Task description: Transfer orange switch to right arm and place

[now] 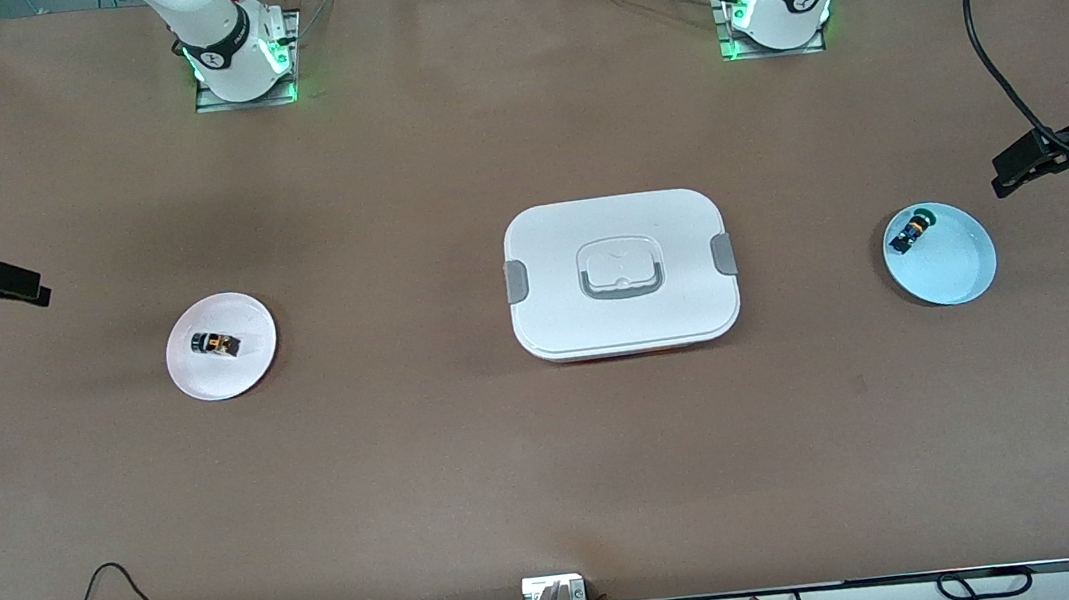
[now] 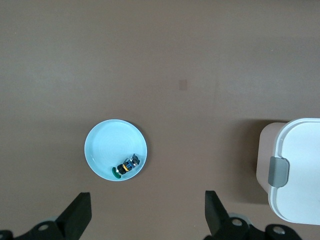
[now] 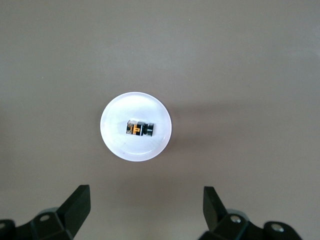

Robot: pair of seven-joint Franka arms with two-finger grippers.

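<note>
The orange switch (image 1: 217, 344) (image 3: 139, 129) lies on its side on a small white plate (image 1: 245, 368) (image 3: 115, 145) toward the right arm's end of the table. My right gripper (image 1: 30, 287) (image 3: 146, 192) hangs open and empty over bare table beside that plate, out toward the table's end. My left gripper (image 1: 1008, 171) (image 2: 147, 200) is also open and empty. It hovers over bare table beside a light blue plate (image 1: 960, 277) (image 2: 105, 145) at the left arm's end.
The blue plate holds a black-and-blue switch with a green cap (image 1: 913, 230) (image 2: 126, 167). A white lidded box (image 1: 620, 273) (image 2: 300, 170) with grey clips sits mid-table between the two plates. Cables run along the table's edge nearest the front camera.
</note>
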